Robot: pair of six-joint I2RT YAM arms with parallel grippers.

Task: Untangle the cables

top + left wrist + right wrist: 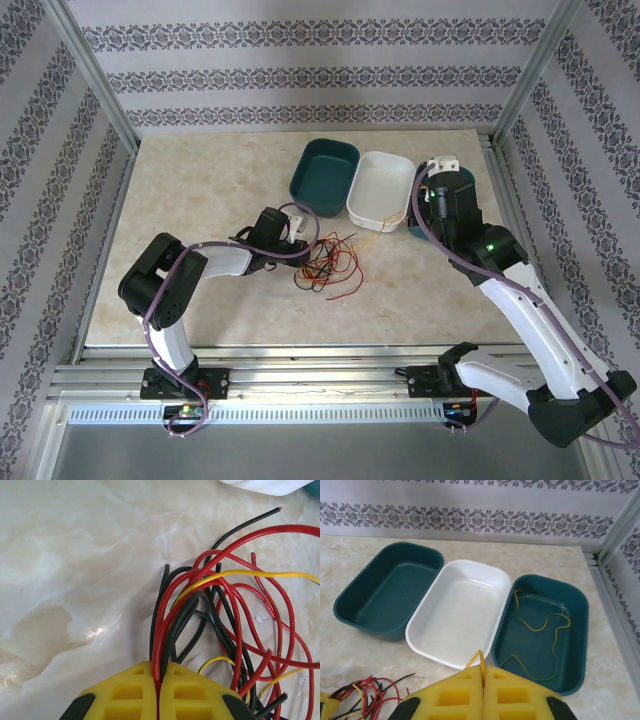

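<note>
My left end effector (159, 672) is clenched on red and black cables at the edge of the heap of cables (330, 265). The heap lies on the counter (200, 200), at 6 o'clock from the white tray (382, 188). My right end effector (483, 672) is pinching a yellow cable (483, 664) near the trays. I judge these wires to be light, springy and smooth. A grip near a free end should pull out cleaner than a grip on a loop.
</note>
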